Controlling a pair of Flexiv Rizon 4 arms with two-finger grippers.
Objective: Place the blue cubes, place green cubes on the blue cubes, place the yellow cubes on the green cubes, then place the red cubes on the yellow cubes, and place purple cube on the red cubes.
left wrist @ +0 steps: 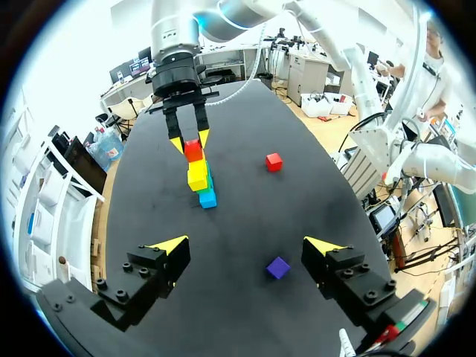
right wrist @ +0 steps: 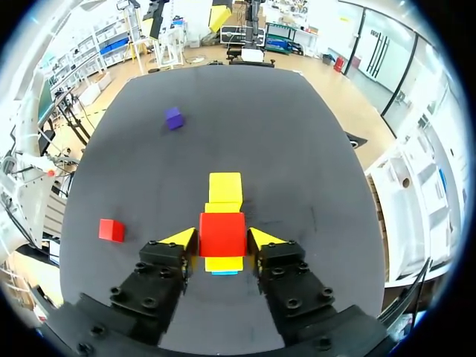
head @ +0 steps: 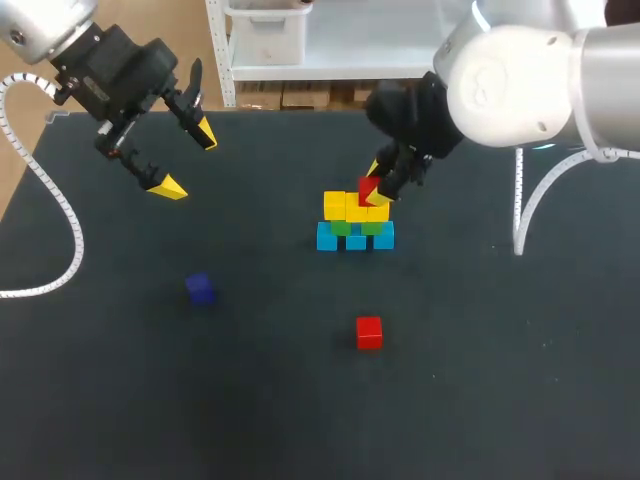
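The upper red cube (head: 366, 188) sits between the two fingers of the right gripper (head: 374, 186), which is opening to let go of it. The right wrist view shows the yellow tips at the cube's (right wrist: 222, 233) opposite faces. The cube is at the top of the stack, over the yellow cubes (head: 356, 208). Whether it rests on them or hangs just above cannot be told.

Below, the stack stands in layers near the middle of the worktop (head: 500, 380), toward its far side. The yellow cubes lie in a row on the green cubes (head: 342, 228), and these lie on a row of blue cubes (head: 327, 237) that touch the worktop. In the right wrist view the yellow cubes (right wrist: 224, 187) show ahead of and under the upper red cube, with a sliver of blue (right wrist: 220, 273) beneath. In the left wrist view the stack is seen end on, yellow (left wrist: 198, 177) over blue (left wrist: 208, 199), with the right gripper (left wrist: 189, 141) coming down on it from above.

The loose red cube (head: 369, 332) lies alone on the worktop, nearer the robot than the stack and well apart from it. The purple cube (head: 200, 288) lies alone to the left, also well apart.

The left gripper (head: 186, 160) hangs above the far left part of the worktop, its fingers spread wide and holding nothing. From its own wrist view (left wrist: 247, 245), the purple cube (left wrist: 278, 268) lies on the worktop under the open fingers, touching neither.
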